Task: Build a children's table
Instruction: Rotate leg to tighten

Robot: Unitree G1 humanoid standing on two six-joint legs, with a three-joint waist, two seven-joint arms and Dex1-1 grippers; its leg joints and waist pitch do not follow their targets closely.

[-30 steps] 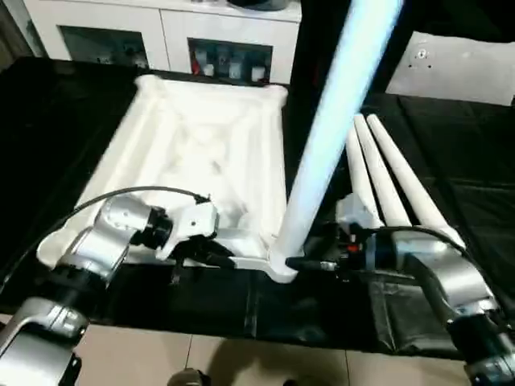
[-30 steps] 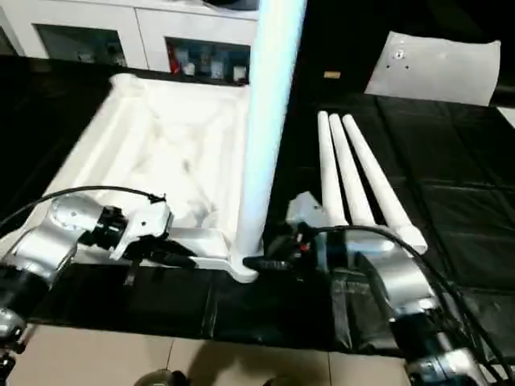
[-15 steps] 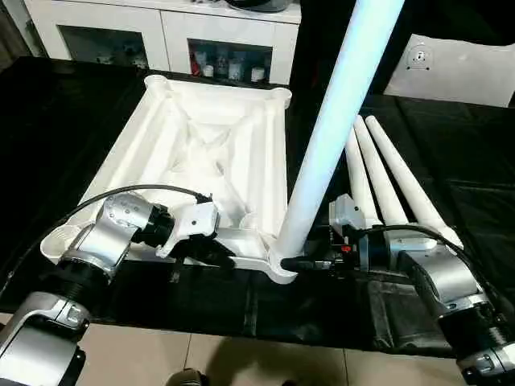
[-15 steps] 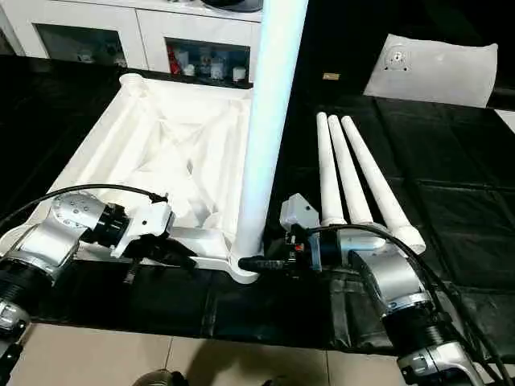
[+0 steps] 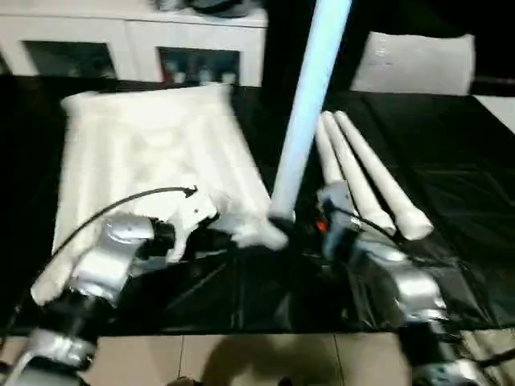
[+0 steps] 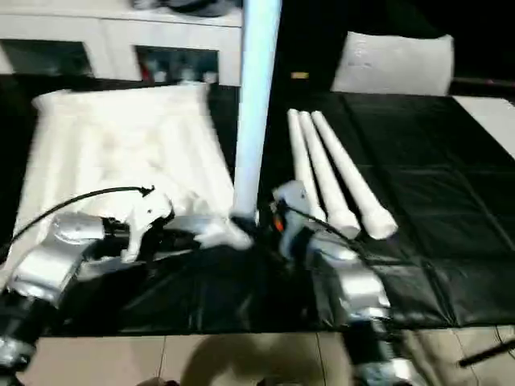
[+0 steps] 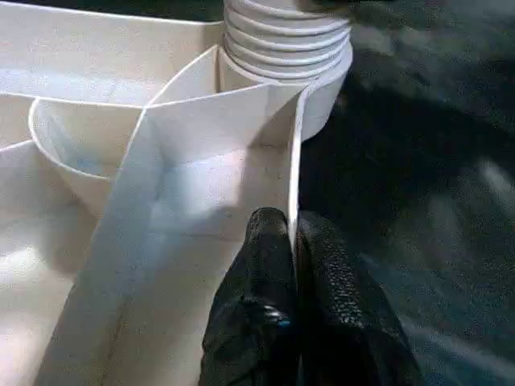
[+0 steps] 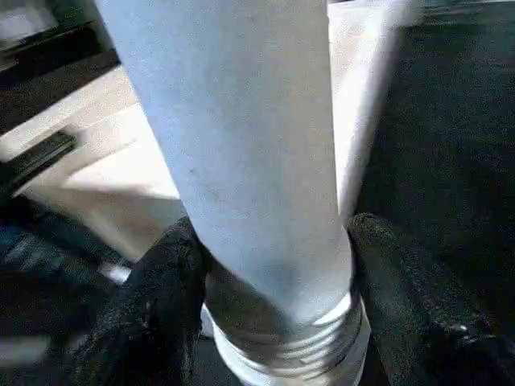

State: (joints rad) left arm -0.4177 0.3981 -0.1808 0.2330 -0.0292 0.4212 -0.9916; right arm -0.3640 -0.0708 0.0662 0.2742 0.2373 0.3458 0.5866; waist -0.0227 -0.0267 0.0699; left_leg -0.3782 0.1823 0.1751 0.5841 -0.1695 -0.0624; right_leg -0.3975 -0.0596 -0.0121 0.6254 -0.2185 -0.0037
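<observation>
A: Where does the children's table (image 5: 153,153) lie?

B: Upside down on a black tabletop (image 5: 451,193), ribbed underside up, covering the robot's left half of that surface. Its far edge sits close in front of a white cabinet (image 5: 129,44) with glass doors.

A: And the legs?

B: One leg (image 5: 310,104) stands upright at the near corner of the top on the robot's right, its ribbed foot at the round corner socket (image 7: 322,84). Three loose legs (image 5: 362,173) lie side by side on the black surface just to the right of it.

A: What is the left tool (image 7: 291,265) doing?

B: It is clenched on the thin side wall of the table, one black finger on each face of that wall, a little way from the corner socket.

A: The right tool (image 8: 273,297)?

B: Its two fingers stand either side of the upright leg, just above the ribbed foot, hugging it. I take that as grasping the leg.

A: How much free room is there?

B: To the right of the loose legs the black surface is bare out to its edge. A flat white panel (image 5: 414,64) stands at the far right. The near edge of the black surface runs just under both forearms, with pale floor tiles (image 5: 241,358) below it
</observation>
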